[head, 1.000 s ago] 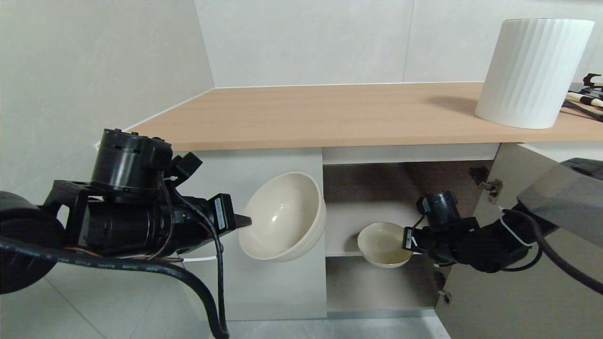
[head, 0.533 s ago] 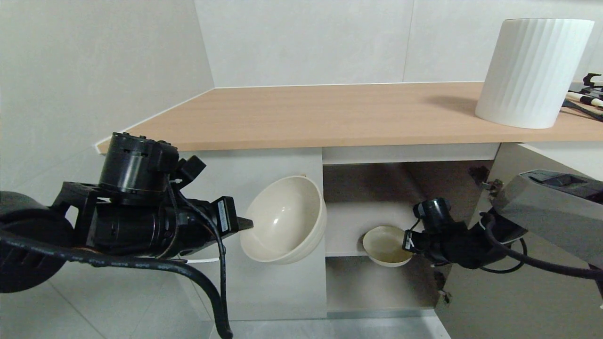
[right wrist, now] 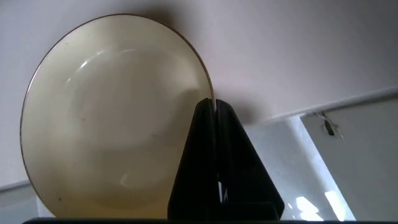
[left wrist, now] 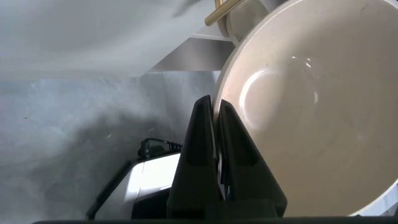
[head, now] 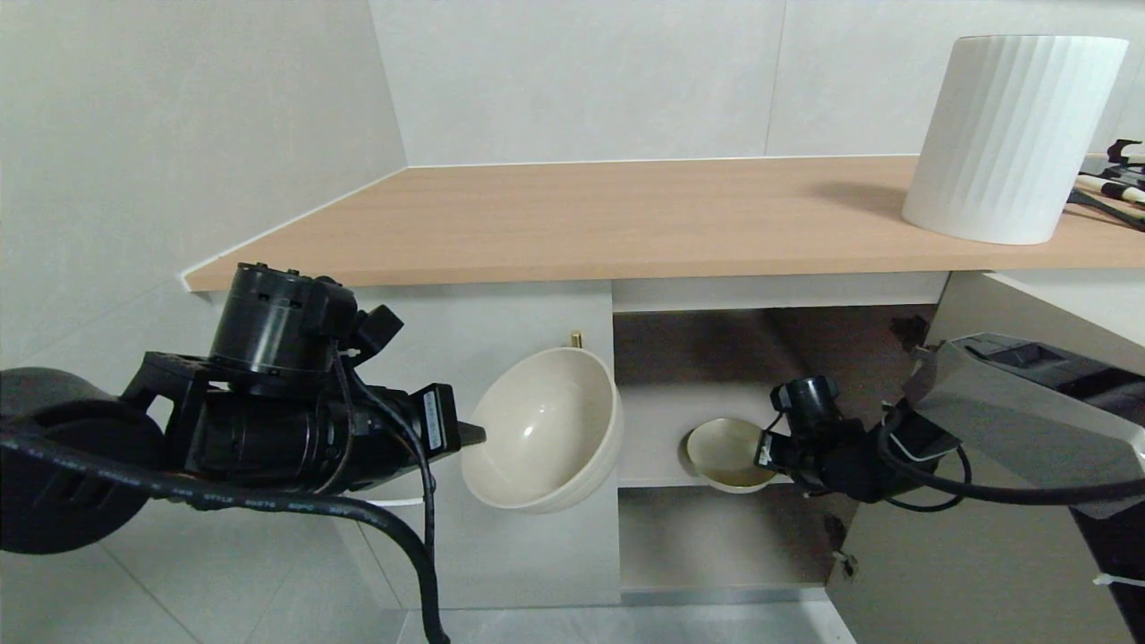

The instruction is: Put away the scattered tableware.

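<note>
The large bowl [head: 546,429] [left wrist: 311,112], cream and deep, hangs tilted on its side with its hollow facing outward, in front of the closed cupboard door [head: 501,555] below the surface [head: 581,215]. The left pincer [head: 474,436] [left wrist: 216,124] is clamped on its rim, one finger inside and one outside. A small brass knob [head: 577,338] sits just above the bowl's upper edge.

The small bowl [head: 723,452] [right wrist: 112,118], also cream, is inside the open cupboard, at the front edge of the shelf [head: 648,447]. The right pincer [head: 765,453] [right wrist: 214,112] is closed tight on its rim. Whether the bowl rests on the shelf cannot be told.

The open cupboard door [head: 939,572] stands to the right. A white ribbed container [head: 1011,134] stands upright on the surface, well apart from both bowls.
</note>
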### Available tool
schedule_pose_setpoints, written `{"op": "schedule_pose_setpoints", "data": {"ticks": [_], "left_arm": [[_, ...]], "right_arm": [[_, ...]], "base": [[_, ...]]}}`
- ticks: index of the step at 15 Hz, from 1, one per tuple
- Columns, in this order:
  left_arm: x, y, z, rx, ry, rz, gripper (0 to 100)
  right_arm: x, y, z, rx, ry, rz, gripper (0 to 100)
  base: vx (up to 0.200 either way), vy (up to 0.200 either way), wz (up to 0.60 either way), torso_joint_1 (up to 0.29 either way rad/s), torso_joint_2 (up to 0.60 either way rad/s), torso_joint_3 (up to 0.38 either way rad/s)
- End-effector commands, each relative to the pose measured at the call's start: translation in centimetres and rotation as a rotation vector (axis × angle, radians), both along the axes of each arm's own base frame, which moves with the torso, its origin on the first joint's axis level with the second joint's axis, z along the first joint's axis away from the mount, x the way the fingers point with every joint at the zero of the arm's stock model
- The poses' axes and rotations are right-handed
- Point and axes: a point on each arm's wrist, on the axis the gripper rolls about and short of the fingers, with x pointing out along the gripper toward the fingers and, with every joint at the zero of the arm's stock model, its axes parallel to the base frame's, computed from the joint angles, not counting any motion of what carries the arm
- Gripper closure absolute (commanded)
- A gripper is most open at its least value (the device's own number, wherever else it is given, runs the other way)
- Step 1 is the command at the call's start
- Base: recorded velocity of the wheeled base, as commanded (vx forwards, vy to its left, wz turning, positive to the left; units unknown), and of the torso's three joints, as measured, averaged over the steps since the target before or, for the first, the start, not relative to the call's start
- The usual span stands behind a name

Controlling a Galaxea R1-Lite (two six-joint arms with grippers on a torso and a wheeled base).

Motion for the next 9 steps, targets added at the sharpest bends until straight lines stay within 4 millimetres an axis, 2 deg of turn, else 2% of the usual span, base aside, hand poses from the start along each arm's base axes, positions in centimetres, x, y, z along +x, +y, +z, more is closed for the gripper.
{"op": "schedule_pose_setpoints", "data": {"ticks": [1,9], "left_arm": [[0.1,-0.1,-0.2,0.002,0.006,-0.004,100],[0.2,-0.3,-0.4,0.006,0.014,-0.008,100]], "right_arm": [[0.9,0.0,-0.5,0.004,-0.010,-0.007,100],[3.0,0.4,-1.3,-0.005,-0.060,-0.046,100]], "base": [[0.000,0.000,0.00,0.000,0.00,0.000],[0.000,0.000,0.00,0.000,0.00,0.000]]}}
